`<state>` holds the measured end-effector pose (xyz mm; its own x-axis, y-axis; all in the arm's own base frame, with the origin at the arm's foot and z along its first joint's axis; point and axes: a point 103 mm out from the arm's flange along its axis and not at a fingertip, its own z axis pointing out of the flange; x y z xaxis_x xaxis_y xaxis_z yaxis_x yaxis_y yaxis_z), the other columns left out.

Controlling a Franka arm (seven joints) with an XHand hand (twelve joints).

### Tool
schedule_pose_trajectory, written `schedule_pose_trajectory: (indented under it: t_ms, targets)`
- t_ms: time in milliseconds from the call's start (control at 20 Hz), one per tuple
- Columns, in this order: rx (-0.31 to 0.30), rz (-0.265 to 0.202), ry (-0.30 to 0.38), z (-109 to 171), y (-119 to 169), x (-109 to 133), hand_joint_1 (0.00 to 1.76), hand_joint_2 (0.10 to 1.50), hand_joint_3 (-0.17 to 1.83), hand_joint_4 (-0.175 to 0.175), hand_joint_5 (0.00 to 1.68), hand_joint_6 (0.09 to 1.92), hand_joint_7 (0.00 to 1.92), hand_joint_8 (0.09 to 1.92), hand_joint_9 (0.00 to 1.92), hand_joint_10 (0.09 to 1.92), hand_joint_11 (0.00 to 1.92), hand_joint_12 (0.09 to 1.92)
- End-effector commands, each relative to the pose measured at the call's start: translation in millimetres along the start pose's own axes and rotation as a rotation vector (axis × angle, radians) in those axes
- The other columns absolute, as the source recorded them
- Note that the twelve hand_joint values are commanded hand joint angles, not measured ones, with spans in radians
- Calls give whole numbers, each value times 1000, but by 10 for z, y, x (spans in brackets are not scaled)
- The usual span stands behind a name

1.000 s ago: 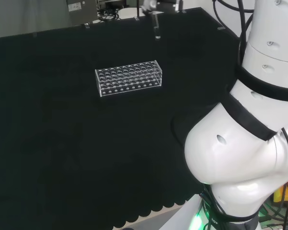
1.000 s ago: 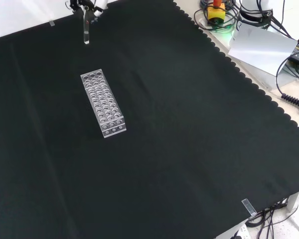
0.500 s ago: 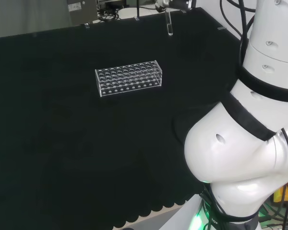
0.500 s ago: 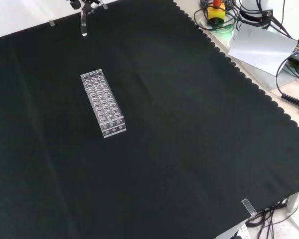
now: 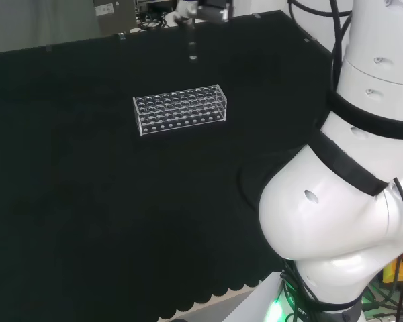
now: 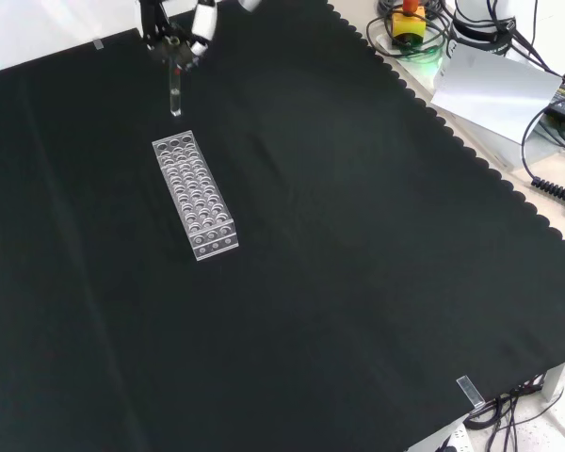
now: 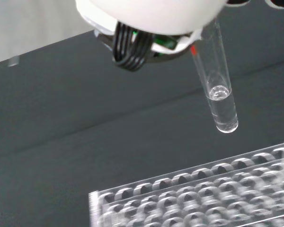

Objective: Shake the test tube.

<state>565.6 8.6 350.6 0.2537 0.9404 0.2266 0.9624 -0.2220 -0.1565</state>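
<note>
A clear glass test tube hangs upright from my hand, with a little clear liquid at its rounded bottom. In the front view my hand pinches the tube by its top, just above the far end of the clear rack. Seen from the head camera, the tube dangles under my hand, above and behind the rack. The rack has many holes, and I see no tubes in them.
Black cloth covers the bench. The arm's white links fill the head view's right. Beyond the cloth's scalloped edge lie cables, a grey sheet and a yellow box with a red button.
The hand has swung with the tube: to the right in the head view half a second ago, now back to the left and lower, closer to the rack.
</note>
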Motion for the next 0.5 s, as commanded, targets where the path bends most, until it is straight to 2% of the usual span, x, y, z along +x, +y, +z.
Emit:
schedule_pose_trajectory:
  t_ms: [50, 250, 350, 500]
  targets:
    - [32, -91, 84, 151, -119, 740, 1231, 647, 631, -175, 1352, 503, 1701, 495, 1603, 526, 1302, 846]
    - [51, -148, 133, 161, -192, 1074, 1231, 647, 631, -175, 1352, 503, 1701, 495, 1603, 526, 1301, 846]
    - [58, -167, 162, 125, -201, 1139, 1231, 647, 632, -175, 1352, 503, 1701, 495, 1603, 526, 1301, 846]
    - [52, -162, 174, 93, -197, 1133, 1231, 646, 632, -175, 1352, 503, 1701, 495, 1603, 527, 1301, 846]
